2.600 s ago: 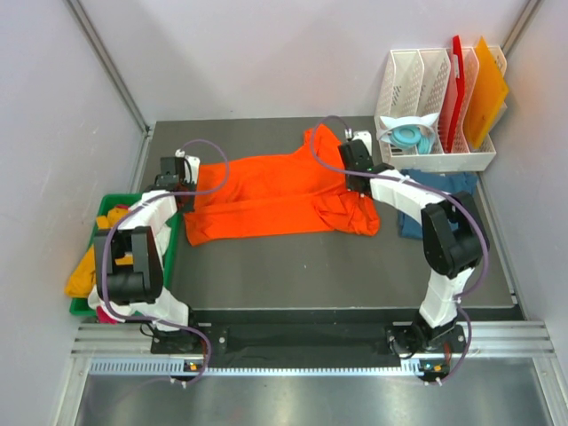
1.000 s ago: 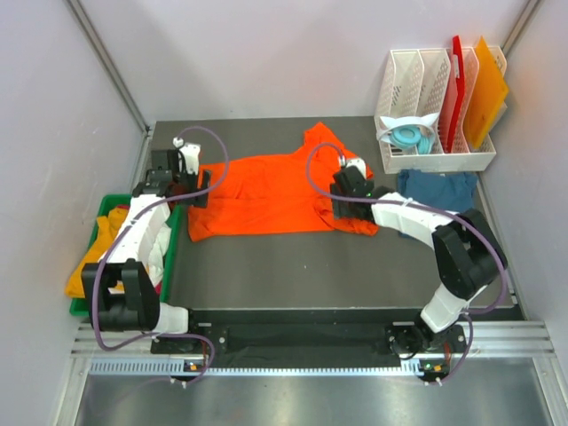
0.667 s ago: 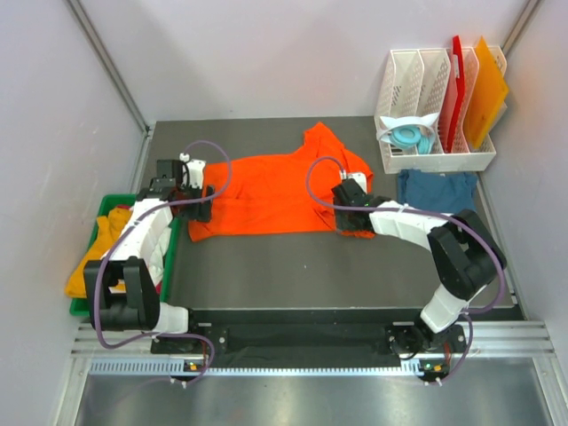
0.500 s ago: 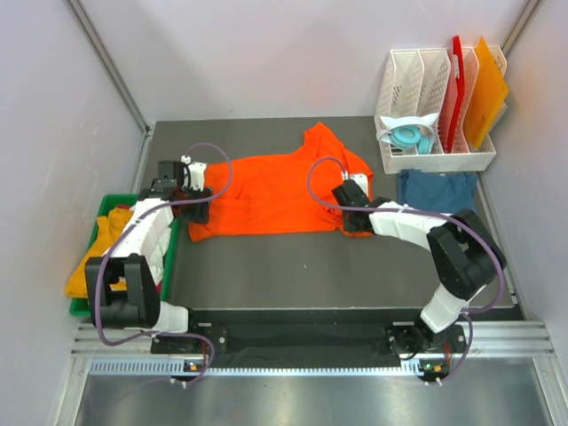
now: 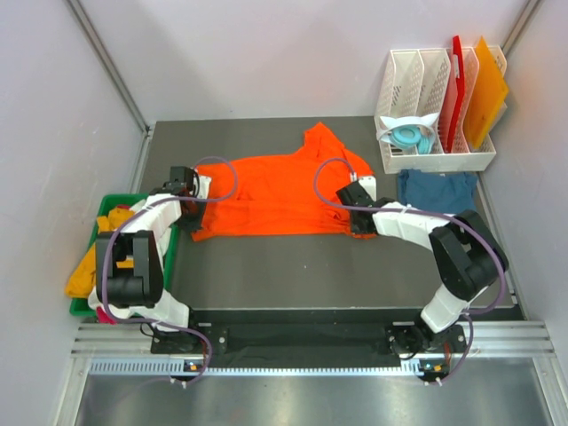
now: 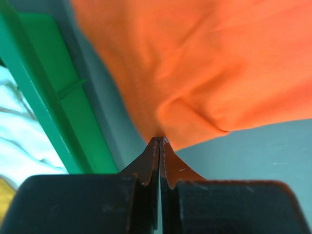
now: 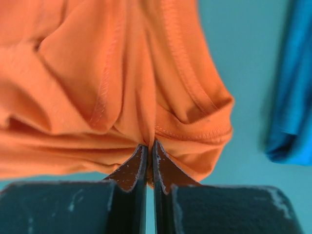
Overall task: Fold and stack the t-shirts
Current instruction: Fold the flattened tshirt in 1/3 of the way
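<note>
Close up, the left pincer [image 6: 159, 141] is clamped on a corner of the orange shirt [image 6: 204, 73] beside the green bin [image 6: 46, 112], and the right pincer [image 7: 147, 146] pinches its bunched, stitched folds. From above, both reach low over the dark surface [image 5: 311, 266], the shirt spread between them; a blue shirt [image 5: 435, 188] and white rack [image 5: 435, 162] lie far right.

The dark grey surface [image 5: 355, 266] carries a bright orange t-shirt [image 5: 266, 191] spread across its middle, a dark teal-blue t-shirt [image 5: 435, 188] folded near its right edge, and a white slotted rack [image 5: 444, 162] at its far right corner.
</note>
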Available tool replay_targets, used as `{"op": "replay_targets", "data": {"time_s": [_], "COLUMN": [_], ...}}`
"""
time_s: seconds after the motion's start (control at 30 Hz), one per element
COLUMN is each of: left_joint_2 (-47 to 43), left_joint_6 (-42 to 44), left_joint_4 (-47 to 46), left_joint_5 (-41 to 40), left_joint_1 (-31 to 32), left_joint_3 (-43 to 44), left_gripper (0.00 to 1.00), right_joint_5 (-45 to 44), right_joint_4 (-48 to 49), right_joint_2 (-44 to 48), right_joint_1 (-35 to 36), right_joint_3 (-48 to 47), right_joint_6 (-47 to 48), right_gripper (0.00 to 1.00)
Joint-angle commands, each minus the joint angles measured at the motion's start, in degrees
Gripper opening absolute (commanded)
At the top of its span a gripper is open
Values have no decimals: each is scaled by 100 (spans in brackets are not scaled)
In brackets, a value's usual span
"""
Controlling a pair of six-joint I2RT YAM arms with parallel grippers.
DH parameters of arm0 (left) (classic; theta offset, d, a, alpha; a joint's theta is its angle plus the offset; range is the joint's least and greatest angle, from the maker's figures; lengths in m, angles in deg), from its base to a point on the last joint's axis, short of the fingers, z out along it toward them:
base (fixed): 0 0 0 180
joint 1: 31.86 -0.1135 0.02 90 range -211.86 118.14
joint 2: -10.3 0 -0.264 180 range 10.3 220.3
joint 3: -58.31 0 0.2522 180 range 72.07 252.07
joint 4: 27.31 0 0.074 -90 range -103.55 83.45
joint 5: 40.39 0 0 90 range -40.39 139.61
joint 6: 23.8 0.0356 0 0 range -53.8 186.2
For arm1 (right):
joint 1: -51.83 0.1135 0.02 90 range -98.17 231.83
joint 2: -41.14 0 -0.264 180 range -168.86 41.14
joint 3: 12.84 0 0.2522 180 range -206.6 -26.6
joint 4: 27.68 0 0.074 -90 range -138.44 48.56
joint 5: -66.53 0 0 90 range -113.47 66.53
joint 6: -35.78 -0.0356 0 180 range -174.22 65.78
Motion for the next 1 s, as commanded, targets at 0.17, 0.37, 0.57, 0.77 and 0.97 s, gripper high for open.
{"op": "replay_targets", "data": {"time_s": [0.17, 0.37, 0.57, 0.77, 0.97], "left_joint_2": [70, 202, -403, -694, -510], "left_joint_6": [102, 120, -30, -197, -153], "left_joint_4": [-161, -232, -74, 155, 278], "left_joint_5": [-516, -648, 796, 1426, 1523], "left_joint_1": [10, 10, 10, 273, 317], "left_joint_3": [-19, -81, -29, 16, -55], "left_gripper": [0, 0, 26, 77, 86], "right_joint_5": [-589, -527, -308, -211, -150], "right_joint_4": [-463, -357, -269, -182, -155], "right_joint_2": [166, 149, 122, 70, 17], "right_joint_1": [-614, -834, -825, -799, -799], "right_joint_3": [-227, -209, -209, -183, -209], "right_joint_6": [114, 290, 316, 378, 404], "right_gripper": [0, 0, 0, 0, 0]}}
